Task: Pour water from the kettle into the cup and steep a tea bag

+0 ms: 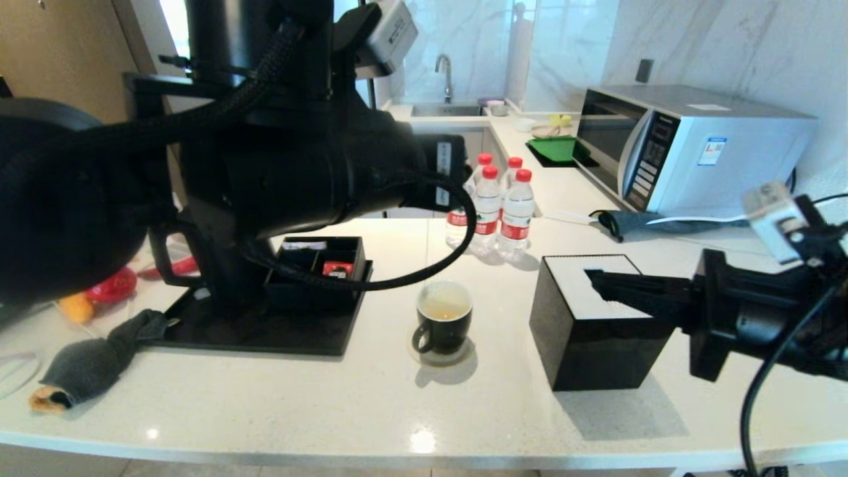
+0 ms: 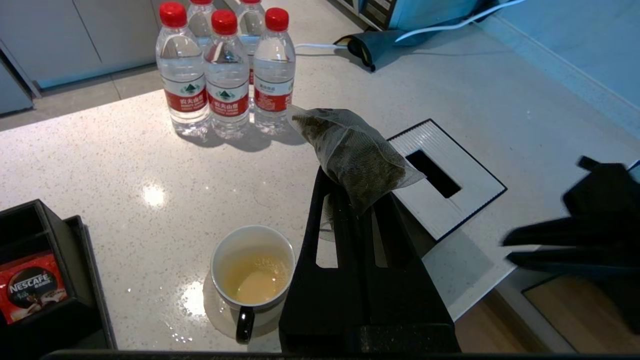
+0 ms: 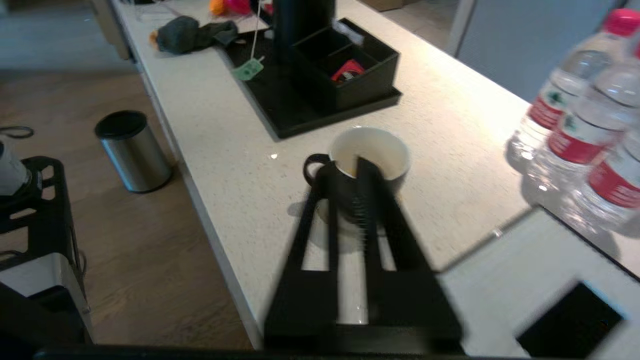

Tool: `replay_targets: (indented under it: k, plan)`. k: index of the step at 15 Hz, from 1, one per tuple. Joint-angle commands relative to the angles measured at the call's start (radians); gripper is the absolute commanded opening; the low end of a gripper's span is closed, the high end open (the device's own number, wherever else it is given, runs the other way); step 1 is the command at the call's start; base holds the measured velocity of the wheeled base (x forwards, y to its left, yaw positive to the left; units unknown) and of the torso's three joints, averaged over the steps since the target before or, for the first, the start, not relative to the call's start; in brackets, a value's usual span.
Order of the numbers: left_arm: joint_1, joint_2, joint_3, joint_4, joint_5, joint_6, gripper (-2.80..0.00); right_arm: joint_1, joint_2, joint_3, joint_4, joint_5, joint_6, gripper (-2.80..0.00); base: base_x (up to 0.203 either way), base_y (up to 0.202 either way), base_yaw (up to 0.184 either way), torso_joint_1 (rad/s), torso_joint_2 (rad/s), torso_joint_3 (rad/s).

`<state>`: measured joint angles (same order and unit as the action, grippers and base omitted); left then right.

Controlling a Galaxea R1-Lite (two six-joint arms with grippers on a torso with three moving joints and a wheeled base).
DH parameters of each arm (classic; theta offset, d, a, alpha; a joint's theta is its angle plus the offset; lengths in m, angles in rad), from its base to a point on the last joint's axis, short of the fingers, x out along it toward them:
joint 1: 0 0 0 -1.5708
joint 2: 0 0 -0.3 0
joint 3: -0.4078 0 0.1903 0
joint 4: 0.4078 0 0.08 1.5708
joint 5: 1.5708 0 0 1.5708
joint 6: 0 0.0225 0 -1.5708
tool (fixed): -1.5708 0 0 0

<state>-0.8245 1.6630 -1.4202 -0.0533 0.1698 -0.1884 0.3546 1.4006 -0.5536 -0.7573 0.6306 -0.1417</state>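
My left gripper [image 2: 350, 197] is shut on the tea bag [image 2: 357, 155], a grey-green sachet held above the counter, to the right of the cup [image 2: 252, 270] and higher than it. A thin string runs down to a green tag [image 3: 247, 70]. The black cup [image 1: 444, 318] stands on a coaster with pale yellowish water [image 2: 255, 275] low inside. My right gripper [image 1: 593, 278] hovers over the tissue box and points at the cup [image 3: 367, 150]. Its fingers [image 3: 367, 200] are open by a narrow gap and hold nothing. The kettle [image 1: 215, 258] stands on the black tray, mostly hidden behind my left arm.
A black cube tissue box [image 1: 589, 324] sits right of the cup. Several red-capped bottles [image 1: 493, 205] stand behind it. A compartment box [image 1: 318, 265] shares the tray [image 1: 265, 338] with the kettle. A grey cloth [image 1: 99, 358] lies at the left, a microwave [image 1: 689, 146] at the back right, and a bin [image 3: 132, 150] on the floor.
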Motion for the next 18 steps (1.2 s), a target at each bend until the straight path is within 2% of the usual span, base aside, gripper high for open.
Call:
replay_targets:
  k: [1,8,12,18]
  plan:
    - [-0.007,0.000,0.000,0.000,0.002,-0.002,-2.80,0.066,0.114,-0.057,-0.006,-0.006,-0.001,0.00,0.000,0.000,0.000,0.000,0.00,0.000]
    - [-0.019,0.001,-0.011,-0.002,0.003,-0.002,-2.80,0.147,0.191,-0.158,-0.009,-0.013,0.000,0.00,0.000,0.000,0.000,0.000,0.00,0.000]
    - [-0.020,0.001,-0.020,-0.002,0.004,-0.002,-2.80,0.203,0.253,-0.206,-0.077,-0.018,0.005,0.00,0.000,0.000,0.000,0.000,0.00,0.000]
    - [-0.022,0.001,-0.052,0.000,0.002,-0.003,-2.80,0.291,0.301,-0.256,-0.128,-0.067,0.072,0.00,0.000,0.000,0.000,0.000,0.00,0.000]
